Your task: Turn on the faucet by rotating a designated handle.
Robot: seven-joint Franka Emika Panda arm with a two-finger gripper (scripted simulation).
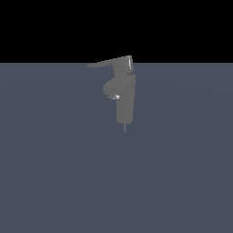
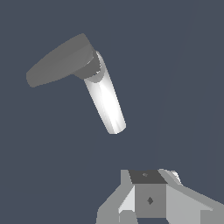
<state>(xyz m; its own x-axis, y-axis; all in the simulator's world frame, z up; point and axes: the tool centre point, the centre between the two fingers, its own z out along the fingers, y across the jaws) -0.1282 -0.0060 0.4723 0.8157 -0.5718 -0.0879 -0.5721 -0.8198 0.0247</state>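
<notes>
The grey faucet [image 1: 125,98] stands as a boxy upright column on the flat floor in the exterior view, with a rounded bulge on its left side and a thin pin below. The handle [image 1: 109,63] is a flat lever on top, tapering toward the exterior view's left. From the wrist camera, the handle [image 2: 59,63] shows as a dark tapered bar joined to a bright rounded part of the faucet [image 2: 107,103]. My gripper [image 2: 148,177] sits apart from both, with bare floor between. Its fingers look pressed together with nothing held. The arm is out of the exterior view.
Plain blue-grey floor [image 1: 54,173] surrounds the faucet on all sides, and a black background lies beyond its far edge. No other objects show.
</notes>
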